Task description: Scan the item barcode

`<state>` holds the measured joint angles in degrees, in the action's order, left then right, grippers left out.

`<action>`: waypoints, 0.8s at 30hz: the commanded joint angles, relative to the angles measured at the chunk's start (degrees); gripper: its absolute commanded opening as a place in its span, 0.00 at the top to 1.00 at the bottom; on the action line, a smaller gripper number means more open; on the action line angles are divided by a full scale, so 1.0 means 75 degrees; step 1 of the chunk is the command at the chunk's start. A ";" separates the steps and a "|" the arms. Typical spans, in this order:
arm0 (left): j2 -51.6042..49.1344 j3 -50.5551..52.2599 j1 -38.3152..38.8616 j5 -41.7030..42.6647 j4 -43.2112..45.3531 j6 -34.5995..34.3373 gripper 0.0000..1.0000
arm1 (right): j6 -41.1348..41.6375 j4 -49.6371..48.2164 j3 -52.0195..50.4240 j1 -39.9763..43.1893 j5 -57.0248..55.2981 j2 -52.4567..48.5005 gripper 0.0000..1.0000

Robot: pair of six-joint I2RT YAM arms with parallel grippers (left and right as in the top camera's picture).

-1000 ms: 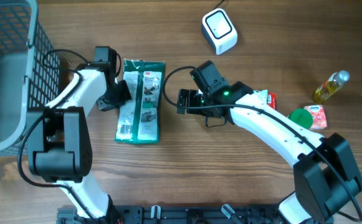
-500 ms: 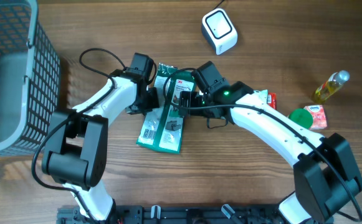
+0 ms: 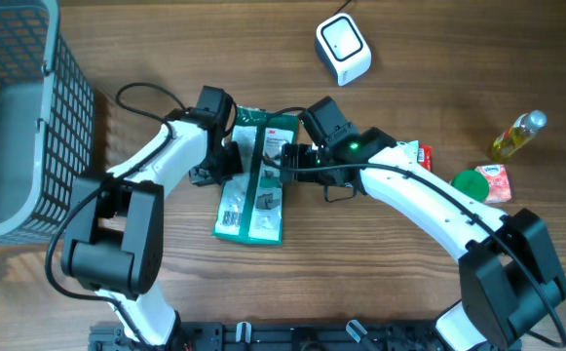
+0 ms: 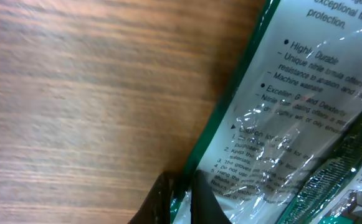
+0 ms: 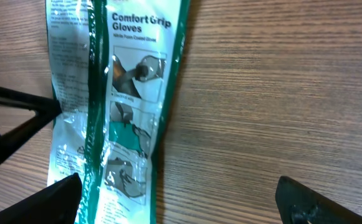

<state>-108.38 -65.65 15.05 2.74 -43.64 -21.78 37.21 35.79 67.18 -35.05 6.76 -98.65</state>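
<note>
The left pincer (image 3: 222,162) is clamped tight on the left edge of the glove packet (image 3: 255,180), which is at the centre of the wooden surface (image 3: 409,283), well apart from the scanner (image 3: 343,49). The right pincer (image 3: 286,156) hangs fully spread at the packet's other edge, gripping nothing. A clean scan likely means keeping the packet flat, code turned towards the scanner. Only the right wrist view reads "Comfort Grip Gloves"; only the overhead shows the scanner.
</note>
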 commanded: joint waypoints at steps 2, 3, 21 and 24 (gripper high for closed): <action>-0.0303 0.0711 0.0420 0.0711 0.0052 -0.0073 0.96 | -0.0137 0.0026 -0.0076 0.0032 -0.0166 -0.0070 0.00; -0.0303 0.0717 0.0487 0.0749 0.0082 -0.0073 0.96 | -0.0137 0.0029 -0.0076 0.0032 -0.0166 -0.0070 0.00; -0.0044 -0.1370 0.0364 0.1716 -0.0836 0.0685 0.82 | -0.0082 0.0484 -0.0076 0.1510 0.1492 -0.0070 0.00; -0.0044 -0.1087 0.0720 0.1682 -0.0647 0.0676 0.87 | -0.0274 0.0915 -0.0076 0.1725 0.1489 -0.0070 0.00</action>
<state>-108.31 -75.83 18.11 13.91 -49.28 -17.89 37.17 40.99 67.09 -22.26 15.03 -98.65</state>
